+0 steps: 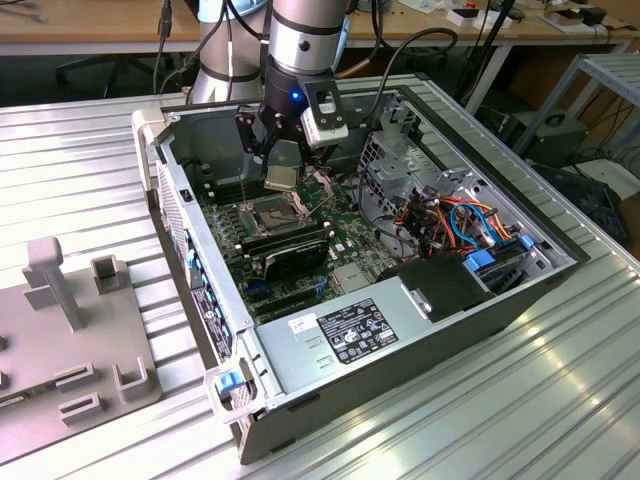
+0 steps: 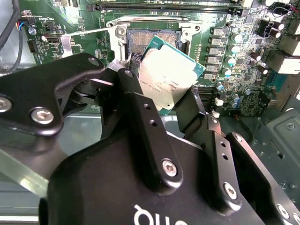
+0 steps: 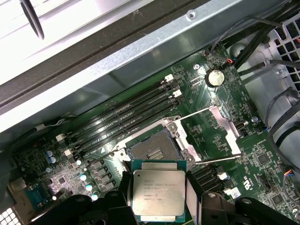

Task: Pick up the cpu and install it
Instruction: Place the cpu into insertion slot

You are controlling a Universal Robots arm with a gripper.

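My gripper (image 1: 283, 165) is shut on the cpu (image 1: 281, 177), a small square chip with a dull silver top. It hangs tilted just above the dark square socket (image 1: 272, 211) on the green motherboard inside the open computer case. In the first wrist view the cpu (image 3: 157, 193) sits between my two black fingers (image 3: 194, 193), right next to the open socket (image 3: 154, 151) with its metal frame swung aside. In the second wrist view the cpu (image 2: 169, 77) is clamped at an angle over the socket (image 2: 149, 40).
Black memory sticks (image 1: 285, 248) lie just beyond the socket toward the power supply (image 1: 355, 325). Bundled cables (image 1: 455, 225) and drive bays fill the case on the exterior view's right. A grey fixture block (image 1: 70, 330) stands on the ribbed table at the exterior view's left.
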